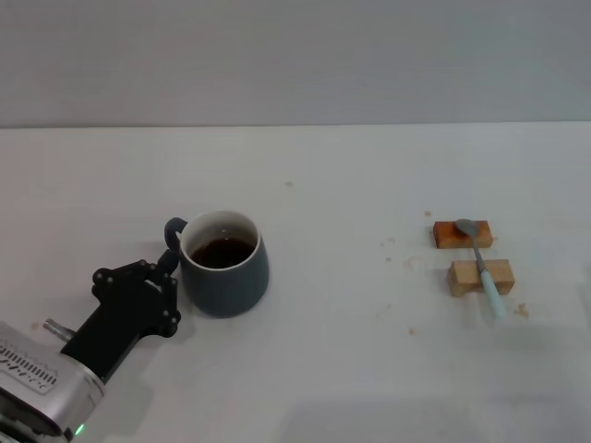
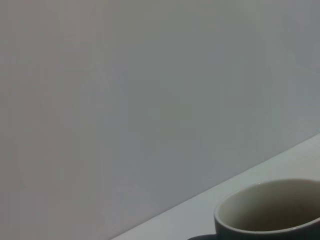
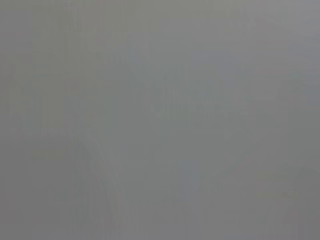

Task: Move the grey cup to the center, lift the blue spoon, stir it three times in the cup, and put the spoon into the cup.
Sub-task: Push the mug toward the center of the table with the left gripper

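Observation:
The grey cup stands left of the table's middle, with dark brown liquid inside and its loop handle turned to the left. My left gripper is right at that handle, against the cup's left side. In the left wrist view only the cup's rim with its pale inside shows, very close. Far to the right, the blue spoon lies across two small wooden blocks, its metal bowl on the farther block and its pale blue handle pointing toward the front. My right gripper is out of view.
The two wooden blocks sit one behind the other on the white table. Small crumbs lie scattered around them. A plain grey wall rises behind the table.

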You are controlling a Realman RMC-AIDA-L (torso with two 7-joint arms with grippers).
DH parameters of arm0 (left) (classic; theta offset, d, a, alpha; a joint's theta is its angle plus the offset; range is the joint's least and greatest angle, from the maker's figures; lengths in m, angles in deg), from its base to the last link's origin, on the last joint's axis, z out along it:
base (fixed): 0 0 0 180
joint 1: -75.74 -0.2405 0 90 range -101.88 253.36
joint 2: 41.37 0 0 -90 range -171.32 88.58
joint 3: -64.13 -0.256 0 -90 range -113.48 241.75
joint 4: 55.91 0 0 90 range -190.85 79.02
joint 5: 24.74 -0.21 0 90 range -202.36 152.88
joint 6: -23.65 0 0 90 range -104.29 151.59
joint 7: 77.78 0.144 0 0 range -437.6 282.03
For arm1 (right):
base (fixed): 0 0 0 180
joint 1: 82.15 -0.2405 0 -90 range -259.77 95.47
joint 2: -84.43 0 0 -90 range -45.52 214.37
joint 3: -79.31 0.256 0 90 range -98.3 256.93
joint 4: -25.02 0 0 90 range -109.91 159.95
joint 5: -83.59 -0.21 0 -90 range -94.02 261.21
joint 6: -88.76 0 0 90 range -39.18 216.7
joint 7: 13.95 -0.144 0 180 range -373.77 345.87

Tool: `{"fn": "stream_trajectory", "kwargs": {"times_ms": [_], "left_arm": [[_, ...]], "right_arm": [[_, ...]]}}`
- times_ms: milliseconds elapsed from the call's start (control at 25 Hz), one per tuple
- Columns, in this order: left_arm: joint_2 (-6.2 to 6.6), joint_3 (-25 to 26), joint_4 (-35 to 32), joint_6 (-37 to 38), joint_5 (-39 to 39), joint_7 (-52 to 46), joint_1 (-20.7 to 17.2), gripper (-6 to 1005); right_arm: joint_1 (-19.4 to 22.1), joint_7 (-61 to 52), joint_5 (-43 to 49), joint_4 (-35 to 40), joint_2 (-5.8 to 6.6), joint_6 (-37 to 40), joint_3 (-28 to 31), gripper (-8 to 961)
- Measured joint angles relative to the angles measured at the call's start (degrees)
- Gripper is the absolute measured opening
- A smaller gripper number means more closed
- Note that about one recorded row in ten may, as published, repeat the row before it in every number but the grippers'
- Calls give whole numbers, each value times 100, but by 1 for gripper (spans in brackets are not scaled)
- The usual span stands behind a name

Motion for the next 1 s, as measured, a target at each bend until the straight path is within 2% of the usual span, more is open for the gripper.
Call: {"fn": "stream_trajectory", "kwargs": {"times_ms": [1000], "left_arm": [[-14,-283,325,-221,1,0,119,-2]], "right_arm": [[-21,0,0,0,0,-36,-71,747]]}}
